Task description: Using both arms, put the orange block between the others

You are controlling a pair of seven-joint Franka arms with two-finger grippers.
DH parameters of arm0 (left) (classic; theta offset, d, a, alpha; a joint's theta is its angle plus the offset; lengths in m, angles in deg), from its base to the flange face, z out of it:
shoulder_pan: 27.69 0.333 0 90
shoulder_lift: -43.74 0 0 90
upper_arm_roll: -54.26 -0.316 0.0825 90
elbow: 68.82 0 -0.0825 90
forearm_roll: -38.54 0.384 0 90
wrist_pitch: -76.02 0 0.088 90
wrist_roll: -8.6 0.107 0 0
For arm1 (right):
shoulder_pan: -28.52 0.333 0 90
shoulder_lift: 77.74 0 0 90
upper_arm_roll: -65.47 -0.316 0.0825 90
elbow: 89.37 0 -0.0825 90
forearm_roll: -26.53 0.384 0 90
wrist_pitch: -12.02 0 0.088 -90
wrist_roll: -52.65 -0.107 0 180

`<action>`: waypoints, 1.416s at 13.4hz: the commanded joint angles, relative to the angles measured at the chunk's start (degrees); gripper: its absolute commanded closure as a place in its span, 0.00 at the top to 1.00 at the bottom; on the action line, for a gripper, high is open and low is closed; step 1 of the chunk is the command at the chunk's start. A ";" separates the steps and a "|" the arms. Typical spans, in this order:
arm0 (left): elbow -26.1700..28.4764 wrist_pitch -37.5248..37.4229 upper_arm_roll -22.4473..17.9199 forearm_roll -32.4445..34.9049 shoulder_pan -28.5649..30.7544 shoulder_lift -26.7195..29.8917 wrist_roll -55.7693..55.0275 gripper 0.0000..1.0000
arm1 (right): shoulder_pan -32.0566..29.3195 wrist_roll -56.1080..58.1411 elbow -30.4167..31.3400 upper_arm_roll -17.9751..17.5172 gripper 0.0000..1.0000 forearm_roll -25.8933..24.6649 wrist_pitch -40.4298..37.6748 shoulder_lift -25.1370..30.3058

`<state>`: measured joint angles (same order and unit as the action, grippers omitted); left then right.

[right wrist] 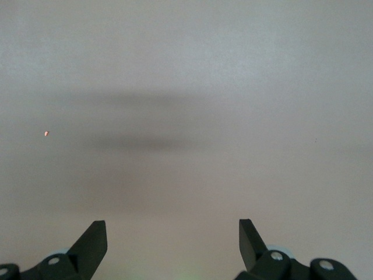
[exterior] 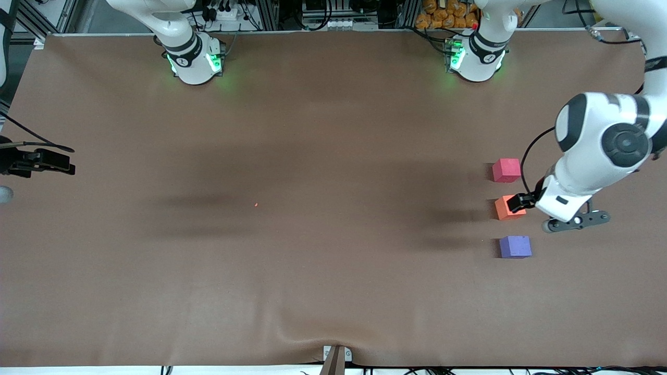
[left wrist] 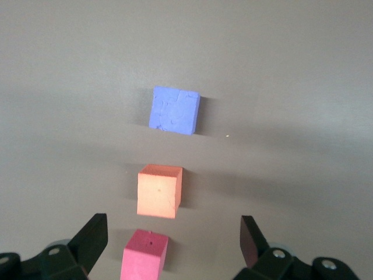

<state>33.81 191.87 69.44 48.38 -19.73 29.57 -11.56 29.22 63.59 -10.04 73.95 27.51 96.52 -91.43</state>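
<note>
Three small cubes lie in a row at the left arm's end of the table. The orange block (exterior: pixel 506 208) (left wrist: pixel 158 191) lies between the others: the pinkish-red cube (exterior: pixel 506 170) (left wrist: pixel 145 254) farther from the front camera and the purple-blue cube (exterior: pixel 515 246) (left wrist: pixel 174 109) nearer to it. My left gripper (exterior: pixel 522 202) (left wrist: pixel 173 224) hangs open beside the orange block and holds nothing. In the front view one black finger overlaps the block's edge. My right gripper (exterior: pixel 72 160) (right wrist: pixel 172 224) waits open and empty over the brown cloth at the right arm's end of the table.
A brown cloth (exterior: pixel 312 234) covers the table. A tiny orange speck (exterior: pixel 256 204) (right wrist: pixel 46 133) lies near its middle. A clamp (exterior: pixel 336 357) sits at the edge nearest the front camera. The two round bases (exterior: pixel 195 60) (exterior: pixel 477 57) stand along the edge farthest from it.
</note>
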 commanded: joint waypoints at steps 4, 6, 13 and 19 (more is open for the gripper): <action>-6.21 -14.23 0.64 -5.72 0.83 8.53 6.52 1.00 | -0.52 -4.25 -0.23 -0.40 1.00 -0.20 -1.00 0.77; -6.39 -16.88 -0.32 -5.89 0.39 10.91 9.85 1.00 | -0.61 -4.17 -0.84 -0.40 1.00 -0.02 -1.01 0.77; -8.83 -25.41 -14.21 -10.02 -10.16 17.95 16.55 1.00 | -0.69 -4.16 -1.02 -0.40 1.00 0.16 -3.73 0.85; -18.52 -35.08 -13.25 -12.57 -9.72 16.99 17.33 1.00 | -0.61 -4.25 -1.02 -0.49 1.00 0.16 -3.91 0.85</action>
<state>18.38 159.79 56.21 37.11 -29.69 47.39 4.47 29.22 60.06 -10.86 74.11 27.56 93.51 -91.41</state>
